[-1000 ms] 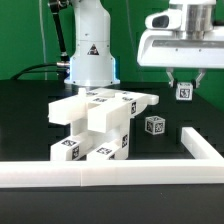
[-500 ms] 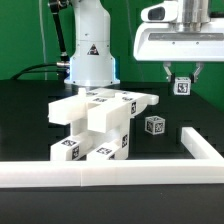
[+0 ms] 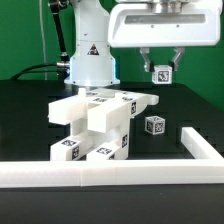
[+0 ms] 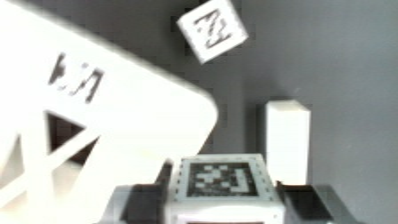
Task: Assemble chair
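The partly built chair [image 3: 98, 125] is a blocky white structure with black-and-white tags, standing at the middle of the black table; in the wrist view its big white panel [image 4: 89, 120] is blurred. My gripper [image 3: 161, 68] hangs high above the table, up and to the exterior view's right of the chair. It is shut on a small white tagged cube [image 3: 161, 73], which also shows between the fingers in the wrist view [image 4: 222, 180]. A second small tagged cube [image 3: 154, 126] lies on the table beside the chair and shows in the wrist view [image 4: 215, 30].
A long white border frame [image 3: 110, 172] runs along the table's front and turns back at the exterior view's right [image 3: 198, 145]; part of it shows in the wrist view [image 4: 288, 125]. The robot's white base [image 3: 88, 55] stands behind the chair.
My gripper has moved up and toward the exterior view's left with the small cube in it. The chair and the loose cube have not moved.
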{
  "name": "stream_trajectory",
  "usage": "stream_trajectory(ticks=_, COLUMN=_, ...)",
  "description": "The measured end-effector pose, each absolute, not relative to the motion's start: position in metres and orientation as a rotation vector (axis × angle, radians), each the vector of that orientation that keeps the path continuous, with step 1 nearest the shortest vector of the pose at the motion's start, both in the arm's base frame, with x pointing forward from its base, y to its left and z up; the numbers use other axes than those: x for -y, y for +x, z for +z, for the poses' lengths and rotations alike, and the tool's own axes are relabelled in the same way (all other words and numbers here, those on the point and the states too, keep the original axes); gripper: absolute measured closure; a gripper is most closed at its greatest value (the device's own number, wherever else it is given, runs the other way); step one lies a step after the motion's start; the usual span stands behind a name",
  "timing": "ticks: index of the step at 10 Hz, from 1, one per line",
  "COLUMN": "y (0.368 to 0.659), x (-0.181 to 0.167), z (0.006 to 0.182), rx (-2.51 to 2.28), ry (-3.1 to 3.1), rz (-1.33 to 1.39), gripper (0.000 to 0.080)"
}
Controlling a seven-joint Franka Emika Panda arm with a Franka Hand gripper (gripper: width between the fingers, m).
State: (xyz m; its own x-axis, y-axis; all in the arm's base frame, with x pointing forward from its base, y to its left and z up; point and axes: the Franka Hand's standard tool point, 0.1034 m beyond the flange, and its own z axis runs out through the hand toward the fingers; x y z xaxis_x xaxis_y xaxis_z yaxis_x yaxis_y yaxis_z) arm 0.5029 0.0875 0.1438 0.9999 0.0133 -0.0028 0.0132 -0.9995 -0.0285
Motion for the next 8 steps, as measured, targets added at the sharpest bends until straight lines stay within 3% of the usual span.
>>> stream_trajectory(ticks=4, y=0.504, x=-0.084, z=0.143, rx=0.079, ry=-3.116, rz=-0.003, gripper=0.0514)
stream_trajectory(ticks=8, y=0.544, x=-0.025, z=0.15, rx=0.361, ry=-3.126, rz=-0.053, gripper=0.0514)
